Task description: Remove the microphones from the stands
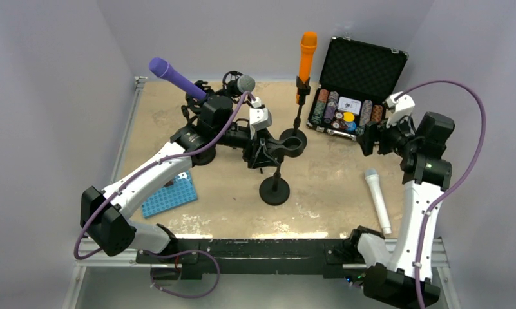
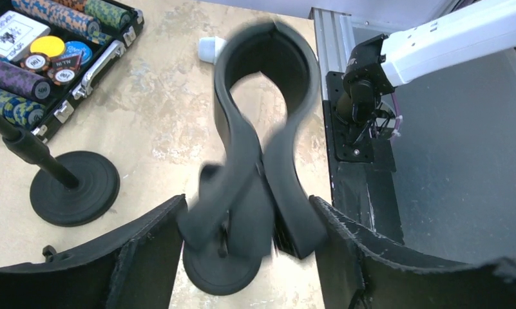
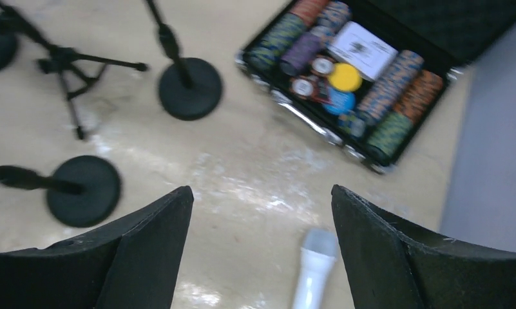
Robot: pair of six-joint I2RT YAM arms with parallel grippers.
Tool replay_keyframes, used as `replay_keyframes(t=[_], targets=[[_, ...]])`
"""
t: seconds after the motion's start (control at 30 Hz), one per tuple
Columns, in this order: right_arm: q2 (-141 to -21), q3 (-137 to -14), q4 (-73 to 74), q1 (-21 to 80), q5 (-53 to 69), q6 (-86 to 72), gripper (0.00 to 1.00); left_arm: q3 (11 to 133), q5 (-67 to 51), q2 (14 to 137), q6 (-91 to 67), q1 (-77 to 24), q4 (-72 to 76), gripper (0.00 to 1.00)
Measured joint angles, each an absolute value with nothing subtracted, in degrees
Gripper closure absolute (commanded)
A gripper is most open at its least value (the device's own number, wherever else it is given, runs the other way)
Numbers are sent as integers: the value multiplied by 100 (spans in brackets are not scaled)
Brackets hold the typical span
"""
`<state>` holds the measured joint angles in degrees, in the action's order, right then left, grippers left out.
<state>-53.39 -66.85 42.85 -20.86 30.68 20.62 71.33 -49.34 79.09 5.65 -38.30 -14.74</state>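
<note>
Microphone (image 1: 377,199) flat near table (image 1: 332,187) edge below wide-open empty right pincer (image 3: 260,191); left pincer (image 2: 248,201) astride stand clip (image 2: 261,96), hold unclear.

The left arm (image 1: 153,168) and right arm (image 1: 417,217) share white link shells, black joint housings, black rough-edged jaws and looping purple cables (image 1: 443,82).

Hardly any legible text. Loose chips (image 2: 34,62) in the open chip case (image 2: 131,24) carry printed face markings, which look like digits but are too blurred to read for sure. The white card box (image 2: 13,35) in the same case has small dark print, unreadable. Right wrist view shows the same box (image 3: 363,48) with blurred print. Top view: lettering too small.
</note>
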Motion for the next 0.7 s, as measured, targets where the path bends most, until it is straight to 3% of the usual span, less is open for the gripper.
replay_keyframes(t=[0.07, 0.1, 0.13, 0.23, 0.4, 0.57, 0.7], targets=[[-5415, -6849, 4517, -1811, 3612, 2010, 17, 7133, -4934, 7909, 561, -3828, -1542, 11], [-5507, -6960, 4659, -1538, 3828, 1957, 17, 7133, -4934, 7909, 558, -3828, -1559, 2], [-5592, -7070, 4755, -1253, 4007, 1905, 17, 7135, -4934, 7909, 556, -3828, -1559, 0], [-5894, -7537, 4936, -279, 4685, 1461, 15, 7140, -4936, 7909, 508, -3828, -1566, 0], [-6012, -7996, 4711, 301, 5763, 316, 15, 7170, -4958, 7909, 427, -3828, -1555, 1], [-6361, -8165, 4512, 1000, 6007, -158, 15, 7214, -5022, 7909, 355, -3828, -1555, 6], [-6718, -8119, 4272, 1367, 5922, -635, 21, 7260, -5043, 7909, 336, -3828, -1553, 11]])
